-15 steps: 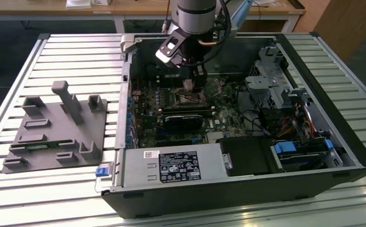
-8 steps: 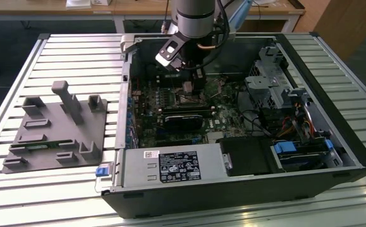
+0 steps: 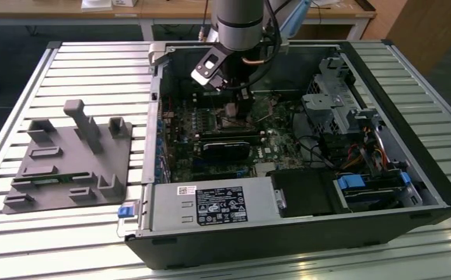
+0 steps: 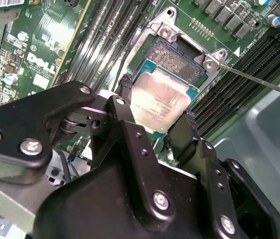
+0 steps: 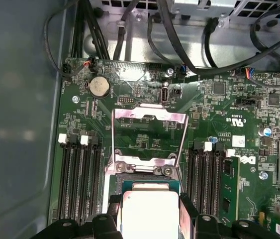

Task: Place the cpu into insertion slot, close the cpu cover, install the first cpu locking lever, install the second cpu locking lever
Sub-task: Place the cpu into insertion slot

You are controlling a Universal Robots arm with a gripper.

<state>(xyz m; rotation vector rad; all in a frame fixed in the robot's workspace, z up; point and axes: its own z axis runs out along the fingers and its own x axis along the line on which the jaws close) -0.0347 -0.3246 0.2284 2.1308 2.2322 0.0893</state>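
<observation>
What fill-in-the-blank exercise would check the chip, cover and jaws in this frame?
The chip is held between the two ___.
The socket has a metal cover that stands ___, not closed.
The motherboard sits inside a computer ___.
Missing words: jaws; open; case.

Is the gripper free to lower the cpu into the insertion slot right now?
Probably yes. The gripper holds the cpu over the insertion slot, the cpu cover stands swung open and the locking lever juts aside.
</observation>
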